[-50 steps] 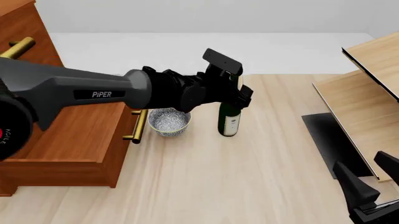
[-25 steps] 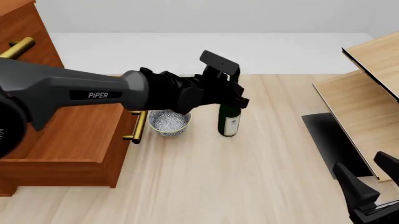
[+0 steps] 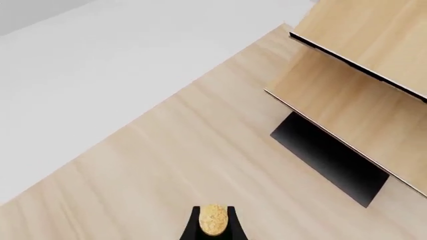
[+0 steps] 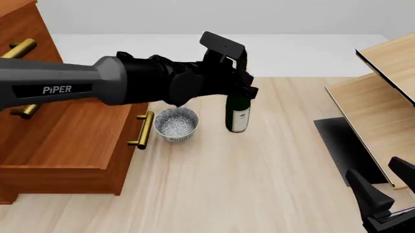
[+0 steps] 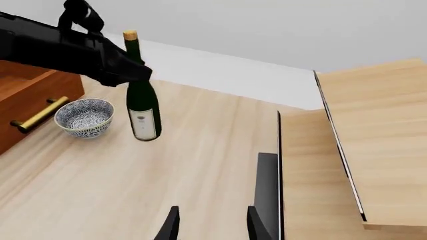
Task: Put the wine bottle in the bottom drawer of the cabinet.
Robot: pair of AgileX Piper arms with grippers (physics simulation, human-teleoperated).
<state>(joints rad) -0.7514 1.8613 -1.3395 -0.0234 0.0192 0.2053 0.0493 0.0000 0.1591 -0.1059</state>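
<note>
— Gripping the wine bottle (image 4: 238,114) at its neck, is the left gripper (image 4: 241,82)?

— Yes, fingers pinched on it; the bottle hangs upright, long axis vertical, above the table (image 4: 259,174) just beside the speckled bowl (image 4: 176,124).

— And the bottom drawer (image 4: 71,141)?

— Open, left of the bowl, so the carry goes leftward over it. The right gripper (image 5: 212,226), fingers spread and empty, sits well apart.

The dark-green bottle (image 4: 238,114) with its gold cap hangs upright, gripped at the neck, off the desk. The drawer (image 4: 71,145) stands open from the reddish-brown cabinet (image 4: 26,34).
</note>
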